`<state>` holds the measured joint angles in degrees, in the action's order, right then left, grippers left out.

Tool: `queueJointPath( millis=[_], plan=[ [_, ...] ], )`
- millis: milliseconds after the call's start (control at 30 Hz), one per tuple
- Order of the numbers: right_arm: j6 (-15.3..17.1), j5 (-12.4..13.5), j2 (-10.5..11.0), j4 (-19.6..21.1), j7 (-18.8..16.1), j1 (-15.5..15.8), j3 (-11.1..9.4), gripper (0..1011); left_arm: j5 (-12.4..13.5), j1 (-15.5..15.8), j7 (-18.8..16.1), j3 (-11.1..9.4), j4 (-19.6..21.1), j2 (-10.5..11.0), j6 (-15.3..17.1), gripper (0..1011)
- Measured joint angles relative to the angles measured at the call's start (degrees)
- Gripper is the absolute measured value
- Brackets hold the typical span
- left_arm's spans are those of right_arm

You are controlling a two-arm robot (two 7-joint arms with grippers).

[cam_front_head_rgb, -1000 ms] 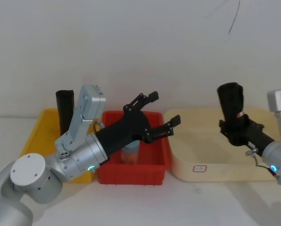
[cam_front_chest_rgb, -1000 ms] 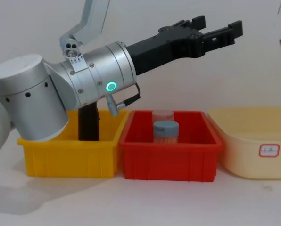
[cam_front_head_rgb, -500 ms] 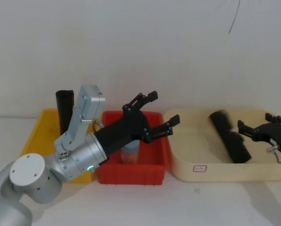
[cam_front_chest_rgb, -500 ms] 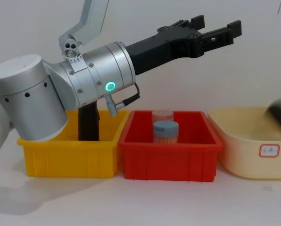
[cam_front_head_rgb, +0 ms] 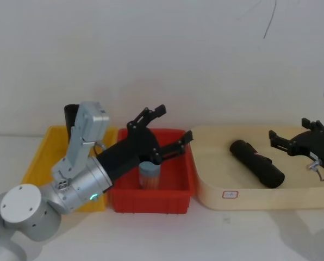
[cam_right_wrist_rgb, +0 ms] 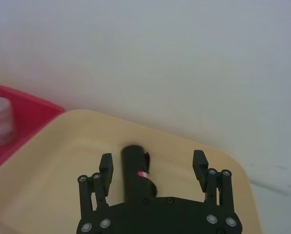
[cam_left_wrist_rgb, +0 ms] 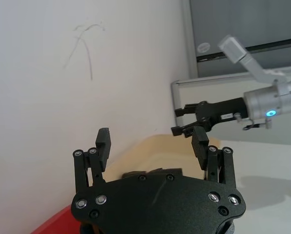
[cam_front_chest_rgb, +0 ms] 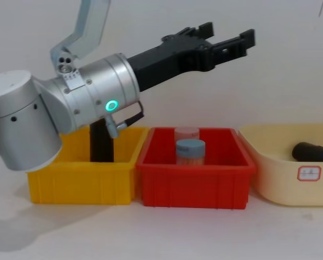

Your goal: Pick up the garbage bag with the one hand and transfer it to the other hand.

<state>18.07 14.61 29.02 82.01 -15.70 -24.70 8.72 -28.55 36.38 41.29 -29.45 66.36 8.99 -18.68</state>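
The garbage bag (cam_front_head_rgb: pixel 257 163) lies sideways in the cream tub (cam_front_head_rgb: pixel 260 197), long axis seemingly pointing toward my spread right tool (cam_front_head_rgb: pixel 290 129), the nearer one (my left tool (cam_front_head_rgb: pixel 175 122), also spread, hangs over the red bin (cam_front_head_rgb: pixel 151 202)).

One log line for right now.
garbage bag: lying in cream tub, unheld | left gripper: open above red bin | right gripper: open over tub's right end
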Motion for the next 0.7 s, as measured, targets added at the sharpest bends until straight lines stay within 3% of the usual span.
queueJointPath(
  millis=[333, 700],
  plan=[
    [0.81, -0.05, -0.58, 2.40, -3.11, 0.31, 2.60, 1001, 0.53, -1.95, -1.53, 0.81, 1.53, 1.46, -0.01, 1000],
    [0.92, 0.19, -3.10, 1.00, -7.69, -1.72, 7.89, 1001, 0.61, -4.30, -2.38, 1.18, 3.07, 2.52, 0.45, 1000]
  ],
)
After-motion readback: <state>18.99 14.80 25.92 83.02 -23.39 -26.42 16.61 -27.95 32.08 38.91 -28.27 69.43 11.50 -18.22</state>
